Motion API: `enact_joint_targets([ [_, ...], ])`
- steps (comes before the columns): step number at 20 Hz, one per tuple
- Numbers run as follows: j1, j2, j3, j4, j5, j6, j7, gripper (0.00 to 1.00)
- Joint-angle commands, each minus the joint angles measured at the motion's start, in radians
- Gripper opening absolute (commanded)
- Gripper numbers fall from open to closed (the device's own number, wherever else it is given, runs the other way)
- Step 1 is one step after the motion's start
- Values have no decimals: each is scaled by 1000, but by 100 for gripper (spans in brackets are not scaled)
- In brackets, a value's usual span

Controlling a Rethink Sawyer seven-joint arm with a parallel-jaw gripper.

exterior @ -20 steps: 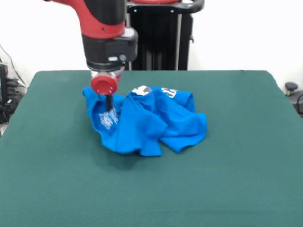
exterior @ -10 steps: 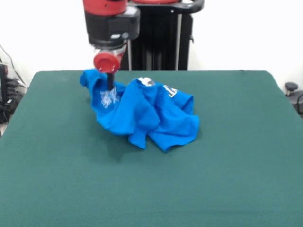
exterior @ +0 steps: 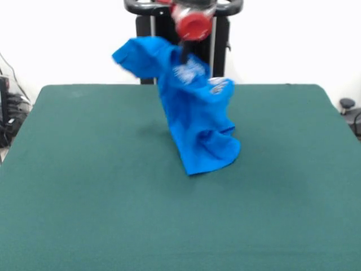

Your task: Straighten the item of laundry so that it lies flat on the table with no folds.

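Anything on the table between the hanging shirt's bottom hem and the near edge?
No. In the front view, the table is bare green cloth from the T-shirt, held by the gripper, to its near edge.

Little of the robot shows. At the top edge sits a round red cap (exterior: 193,25), shaped like a shallow disc with a slightly paler face, its outline smeared by blur. A thin dark stub hangs just below it (probably part of the gripper (exterior: 184,55), though the blur hides its shape). Behind stands the black pedestal (exterior: 220,42): upright black columns with a pale vertical strip between them, topped by a rounded black bar with curved ends.
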Motion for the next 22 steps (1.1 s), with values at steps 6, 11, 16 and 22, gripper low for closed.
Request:
enact_joint_targets([
  [6,201,-38,-32,-36,241,151,456,0],
  [11,279,-73,-43,0,286,175,462,0],
  [16,301,-145,-5,109,373,105,391,0],
  [22,317,-283,-20,177,405,167,295,0],
])
